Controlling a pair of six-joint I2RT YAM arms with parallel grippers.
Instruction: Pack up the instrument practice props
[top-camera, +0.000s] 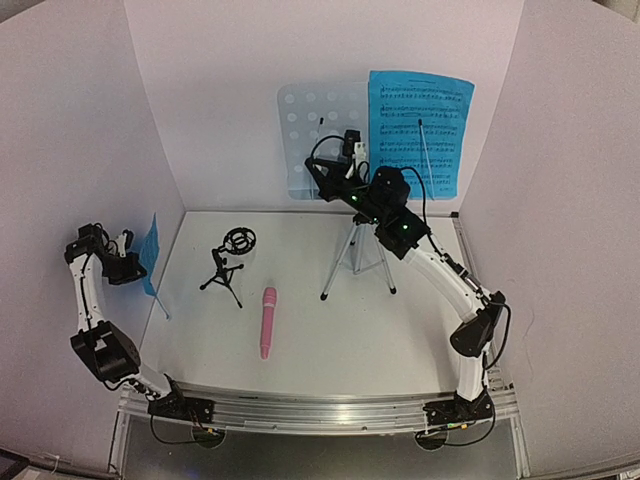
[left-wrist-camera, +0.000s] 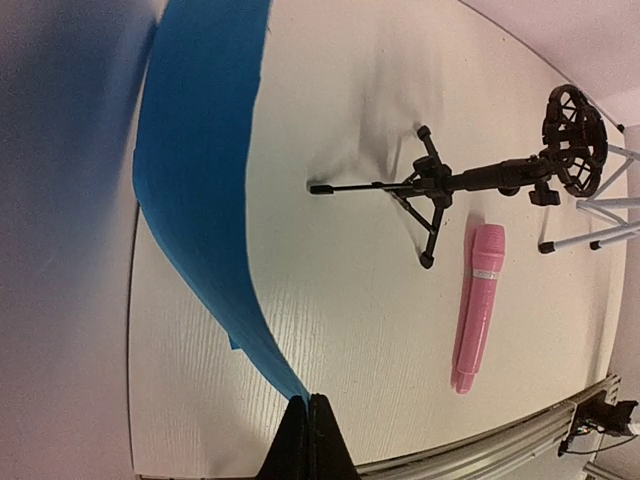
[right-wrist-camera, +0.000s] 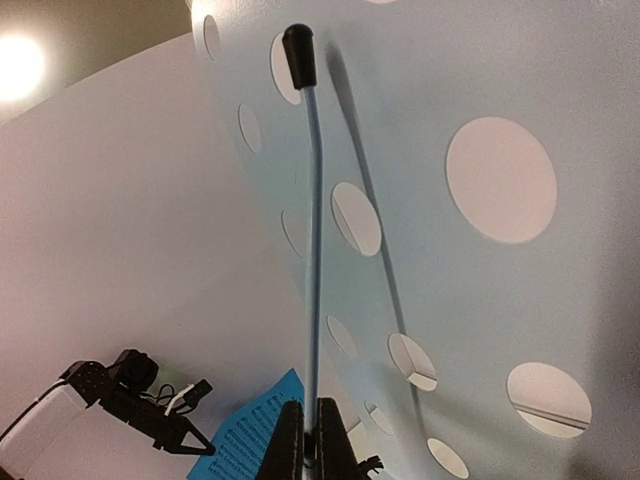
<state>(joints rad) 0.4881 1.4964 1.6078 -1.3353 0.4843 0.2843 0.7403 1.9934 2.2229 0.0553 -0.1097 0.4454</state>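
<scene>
My left gripper (top-camera: 138, 262) is shut on the corner of one blue sheet-music page (top-camera: 151, 252), held above the table by the left wall; in the left wrist view the page (left-wrist-camera: 200, 180) curves up from the closed fingertips (left-wrist-camera: 308, 402). My right gripper (top-camera: 352, 160) is raised at the pale-blue perforated music stand (top-camera: 318, 135) and is shut on its thin page-holder wire (right-wrist-camera: 314, 230). A second blue page (top-camera: 420, 130) sits on the stand's right. The black tripod mic stand (top-camera: 232, 260) and the pink microphone (top-camera: 268, 322) are on the table.
The stand's silver tripod (top-camera: 357, 255) rests at the table's back middle, under my right arm. White walls close in the left, back and right. A metal rail (top-camera: 320, 410) runs along the near edge.
</scene>
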